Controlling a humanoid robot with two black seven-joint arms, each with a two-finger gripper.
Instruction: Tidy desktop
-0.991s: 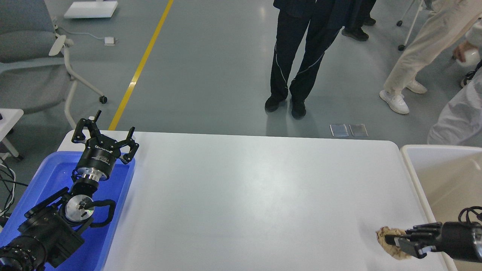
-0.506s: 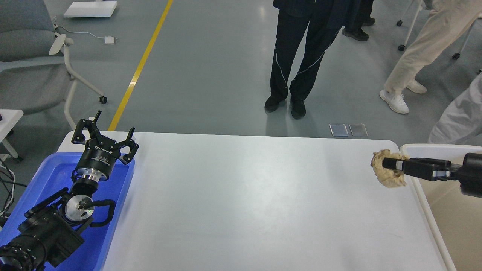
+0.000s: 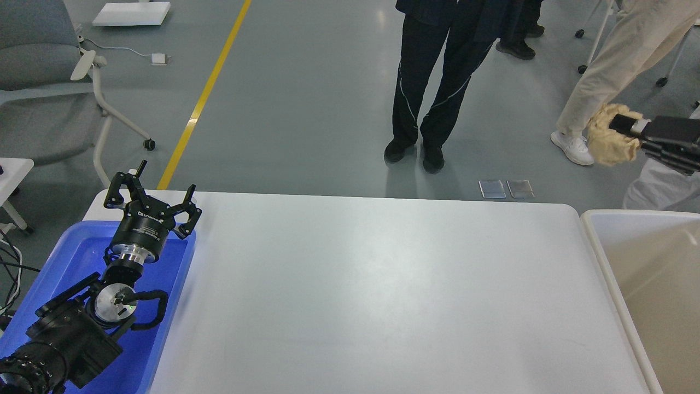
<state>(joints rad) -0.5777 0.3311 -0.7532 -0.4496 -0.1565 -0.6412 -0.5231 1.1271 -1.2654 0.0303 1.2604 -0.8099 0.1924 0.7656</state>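
Faintly, white logo on left gripper [image 3: 150, 192] wrist, illegible.

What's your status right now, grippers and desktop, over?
Left gripper open, empty, above blue tray. Right gripper shut on crumpled tan wad, held high. Desktop bare; beige bin at right.

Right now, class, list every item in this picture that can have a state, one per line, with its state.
left gripper: open, holding nothing, above the blue tray's far end.
right gripper: shut on the crumpled tan paper wad, raised high.
crumpled tan paper wad: off the desktop, held in the air.
desktop: nothing lying on its visible surface.
blue tray: visible part holds nothing.
beige bin: visible part holds nothing.
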